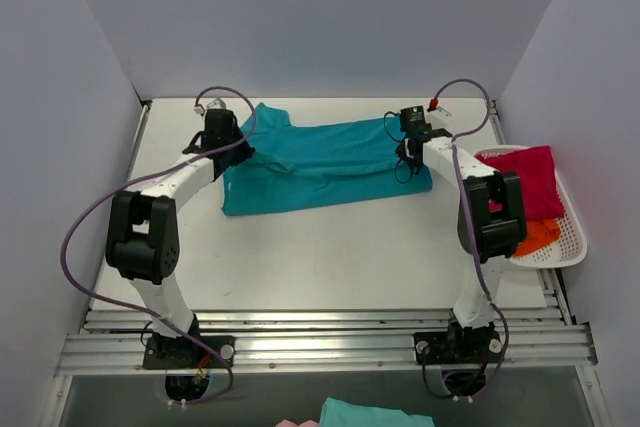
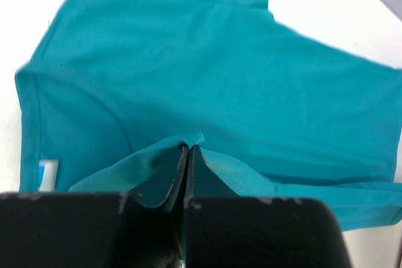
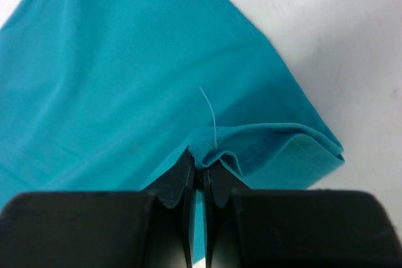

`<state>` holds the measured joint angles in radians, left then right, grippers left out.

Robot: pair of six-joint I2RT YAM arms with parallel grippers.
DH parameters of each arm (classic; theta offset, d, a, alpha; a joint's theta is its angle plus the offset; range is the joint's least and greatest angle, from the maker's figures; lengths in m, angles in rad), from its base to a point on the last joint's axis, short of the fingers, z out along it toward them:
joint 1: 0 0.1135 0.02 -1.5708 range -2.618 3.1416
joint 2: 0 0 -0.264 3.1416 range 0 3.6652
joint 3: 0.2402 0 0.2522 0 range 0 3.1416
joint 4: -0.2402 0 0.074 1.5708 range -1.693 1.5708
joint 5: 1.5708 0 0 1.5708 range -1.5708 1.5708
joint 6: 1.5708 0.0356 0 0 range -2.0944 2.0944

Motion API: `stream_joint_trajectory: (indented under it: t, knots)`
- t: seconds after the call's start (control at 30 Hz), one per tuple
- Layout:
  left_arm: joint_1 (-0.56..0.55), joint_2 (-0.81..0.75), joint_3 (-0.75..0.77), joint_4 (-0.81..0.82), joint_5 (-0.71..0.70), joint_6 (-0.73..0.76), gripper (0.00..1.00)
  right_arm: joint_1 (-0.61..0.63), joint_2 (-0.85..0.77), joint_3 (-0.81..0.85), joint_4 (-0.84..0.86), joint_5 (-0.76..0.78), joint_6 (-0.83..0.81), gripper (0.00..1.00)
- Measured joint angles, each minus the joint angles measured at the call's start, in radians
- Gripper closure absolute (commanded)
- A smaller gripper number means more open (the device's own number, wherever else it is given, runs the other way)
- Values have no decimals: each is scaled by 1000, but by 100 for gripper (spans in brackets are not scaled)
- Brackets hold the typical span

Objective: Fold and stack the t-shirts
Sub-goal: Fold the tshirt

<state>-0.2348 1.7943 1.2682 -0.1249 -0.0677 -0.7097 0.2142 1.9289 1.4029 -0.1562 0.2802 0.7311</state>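
Evenness counts: left gripper and right gripper, each clenched on an end of the teal t-shirt (white basket near it), should lift together, keeping cloth taut

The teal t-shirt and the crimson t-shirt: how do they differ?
The teal t-shirt lies spread on the table; the crimson t-shirt sits bunched in the basket. The left gripper and right gripper pinch the teal t-shirt; nothing holds the crimson t-shirt. Both are plain cloth.
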Motion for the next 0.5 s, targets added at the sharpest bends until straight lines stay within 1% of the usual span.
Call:
stream_joint_trajectory:
  t: [0.07, 0.1, 0.13, 0.17, 0.2, 0.23, 0.27, 0.4, 0.5]
  knots:
    - [23, 49, 66, -15, 23, 10, 97, -14, 39, 47, -5, -3, 1, 100]
    - [34, 79, 105, -21, 37, 15, 94, -22, 62, 71, -5, -5, 1, 100]
    - [44, 111, 145, -28, 51, 19, 89, -30, 84, 95, -5, -9, 1, 95]
    - [55, 154, 196, -44, 68, 24, 54, -39, 113, 121, -6, -16, 4, 73]
    - [62, 188, 232, -47, 84, 34, 40, -46, 138, 142, -7, -23, 13, 29]
    - [68, 220, 263, -53, 98, 34, 26, -52, 166, 163, -7, -28, 16, 4]
    - [74, 251, 290, -61, 114, 37, 7, -56, 193, 182, -9, -35, 11, 0]
    - [87, 365, 365, -94, 160, 37, 6, -67, 278, 245, -19, -31, 8, 0]
    - [89, 394, 356, -116, 170, 37, 6, -68, 279, 262, -22, -42, 8, 0]
